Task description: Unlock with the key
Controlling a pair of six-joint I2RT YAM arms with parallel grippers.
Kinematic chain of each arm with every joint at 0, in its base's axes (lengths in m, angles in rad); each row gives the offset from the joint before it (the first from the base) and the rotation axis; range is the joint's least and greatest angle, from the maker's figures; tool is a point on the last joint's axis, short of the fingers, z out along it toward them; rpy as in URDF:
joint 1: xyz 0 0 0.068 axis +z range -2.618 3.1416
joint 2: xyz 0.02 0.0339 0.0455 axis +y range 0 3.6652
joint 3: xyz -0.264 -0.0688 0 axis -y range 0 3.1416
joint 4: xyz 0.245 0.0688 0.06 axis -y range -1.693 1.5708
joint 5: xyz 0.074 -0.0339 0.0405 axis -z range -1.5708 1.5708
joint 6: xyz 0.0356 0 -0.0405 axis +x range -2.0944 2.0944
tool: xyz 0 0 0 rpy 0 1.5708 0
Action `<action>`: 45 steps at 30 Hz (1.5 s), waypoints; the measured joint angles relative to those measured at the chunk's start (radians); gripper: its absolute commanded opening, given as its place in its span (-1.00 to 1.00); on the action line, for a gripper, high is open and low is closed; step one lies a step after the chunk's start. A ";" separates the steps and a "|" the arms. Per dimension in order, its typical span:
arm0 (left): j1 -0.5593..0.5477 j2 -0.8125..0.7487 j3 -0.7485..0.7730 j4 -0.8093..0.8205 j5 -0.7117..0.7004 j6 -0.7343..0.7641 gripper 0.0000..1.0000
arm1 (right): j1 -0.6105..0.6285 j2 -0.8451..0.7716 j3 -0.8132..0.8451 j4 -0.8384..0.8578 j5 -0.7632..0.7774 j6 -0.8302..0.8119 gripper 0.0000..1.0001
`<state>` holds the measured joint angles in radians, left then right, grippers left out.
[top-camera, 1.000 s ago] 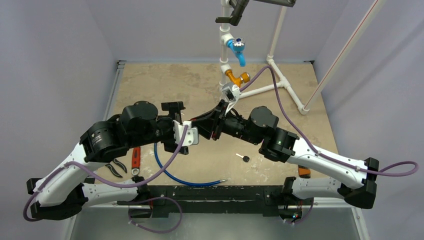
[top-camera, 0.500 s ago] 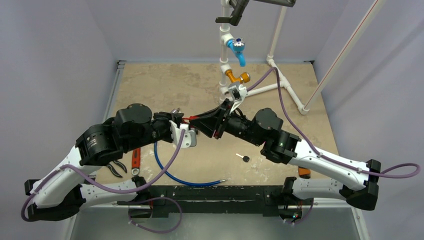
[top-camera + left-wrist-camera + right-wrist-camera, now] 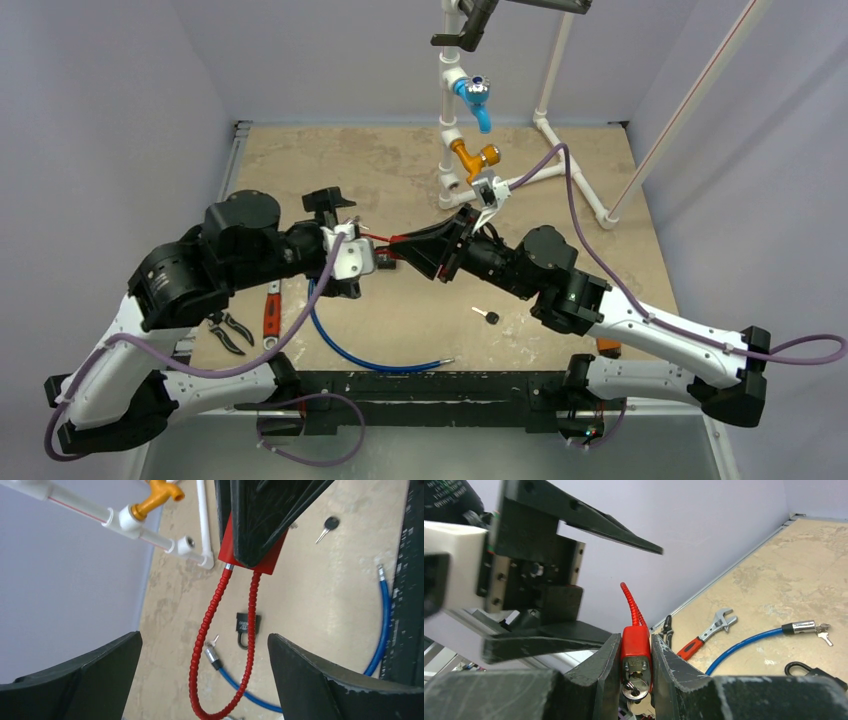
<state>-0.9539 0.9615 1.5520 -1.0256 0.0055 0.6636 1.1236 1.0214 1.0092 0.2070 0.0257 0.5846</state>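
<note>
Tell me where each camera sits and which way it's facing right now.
Top external: above and behind the bases, looking down on the table; both arms show.
Left wrist: on the left arm, facing the red lock and the right gripper holding it; own open fingers frame the bottom.
Right wrist: looks past its fingers, clamped on the red lock, toward the left gripper.
Shared: the wrist views face each other; both show the blue cable.
</note>
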 measured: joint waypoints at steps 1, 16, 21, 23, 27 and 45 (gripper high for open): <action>0.010 -0.001 0.022 -0.011 0.027 -0.013 0.98 | 0.000 -0.003 0.000 -0.003 0.001 -0.001 -1.00; 0.021 0.034 0.143 -0.087 0.226 0.009 0.38 | 0.000 0.008 0.000 -0.004 -0.044 -0.001 -1.00; -0.010 0.071 0.140 -0.097 0.207 0.060 -0.08 | 0.000 0.019 0.000 0.004 -0.049 -0.001 -1.00; -0.015 0.077 0.137 -0.098 0.192 0.076 -0.36 | 0.000 0.022 0.000 0.005 -0.053 -0.001 -1.00; -0.018 0.074 0.134 -0.098 0.161 0.102 -0.71 | 0.000 0.022 0.000 0.018 -0.063 0.000 -1.00; -0.018 0.055 0.072 -0.029 0.133 0.056 -1.00 | 0.004 -0.058 -0.068 0.072 0.014 0.000 -1.00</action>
<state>-0.9722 1.0168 1.6245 -1.0542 0.1383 0.7197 1.1275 0.9638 0.9413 0.2787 0.0402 0.5846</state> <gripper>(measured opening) 0.030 0.226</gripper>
